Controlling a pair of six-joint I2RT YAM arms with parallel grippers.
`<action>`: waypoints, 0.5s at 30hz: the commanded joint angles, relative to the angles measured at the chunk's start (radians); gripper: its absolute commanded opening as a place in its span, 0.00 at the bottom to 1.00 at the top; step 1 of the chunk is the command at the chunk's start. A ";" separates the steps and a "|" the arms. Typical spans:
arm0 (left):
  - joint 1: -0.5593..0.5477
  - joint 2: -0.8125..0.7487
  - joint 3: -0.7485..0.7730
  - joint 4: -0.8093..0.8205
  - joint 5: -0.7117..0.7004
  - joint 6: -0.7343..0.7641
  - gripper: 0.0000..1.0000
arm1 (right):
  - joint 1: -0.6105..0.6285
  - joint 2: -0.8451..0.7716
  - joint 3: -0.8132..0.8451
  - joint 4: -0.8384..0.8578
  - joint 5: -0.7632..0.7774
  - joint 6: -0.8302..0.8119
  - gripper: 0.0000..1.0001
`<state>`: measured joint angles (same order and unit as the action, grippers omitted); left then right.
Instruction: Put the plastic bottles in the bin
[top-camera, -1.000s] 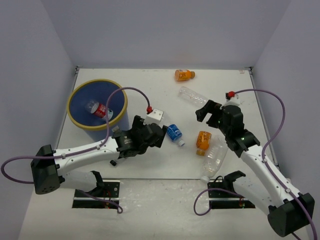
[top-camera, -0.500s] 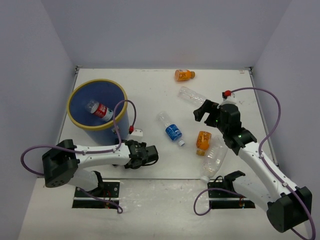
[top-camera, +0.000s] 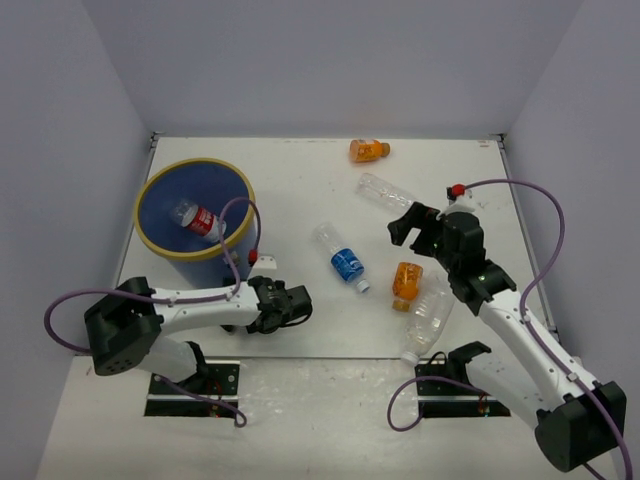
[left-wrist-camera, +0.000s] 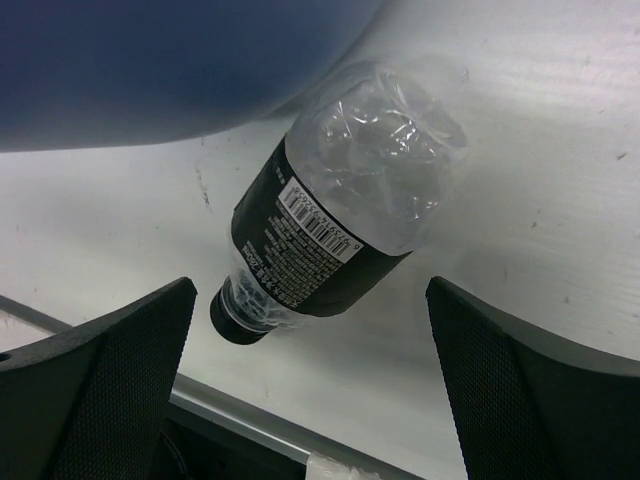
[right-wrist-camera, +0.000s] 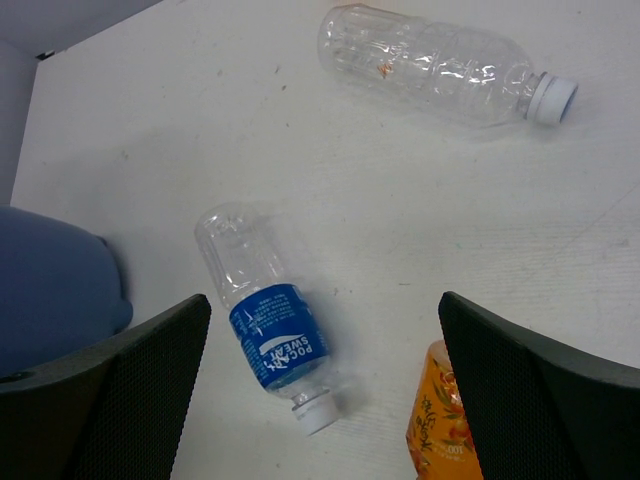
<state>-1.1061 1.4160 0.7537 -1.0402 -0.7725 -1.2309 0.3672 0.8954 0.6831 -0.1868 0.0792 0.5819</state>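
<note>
Reaching low beside the bin (top-camera: 195, 161), left tool (top-camera: 290, 303) gapes over black-labelled bottle (left-wrist-camera: 340, 228).

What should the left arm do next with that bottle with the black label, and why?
Probably move the left fingers forward around the black-label bottle and squeeze. They are wide open and hold nothing. The bottle lies on its side on the table just ahead of them, right beside the blue bin, so it looks like the easiest one to grab.
</note>
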 joint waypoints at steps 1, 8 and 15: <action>0.006 0.091 0.011 0.024 0.018 -0.067 1.00 | -0.002 -0.053 -0.018 0.036 -0.020 -0.015 0.99; 0.005 0.227 0.044 0.074 0.046 -0.043 0.97 | -0.002 -0.124 -0.038 0.029 -0.005 -0.011 0.99; 0.005 0.203 0.008 0.180 0.052 0.024 0.71 | -0.003 -0.147 -0.043 0.013 0.024 -0.005 0.99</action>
<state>-1.1061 1.6079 0.8028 -0.9948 -0.7881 -1.2197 0.3672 0.7656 0.6451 -0.1871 0.0706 0.5827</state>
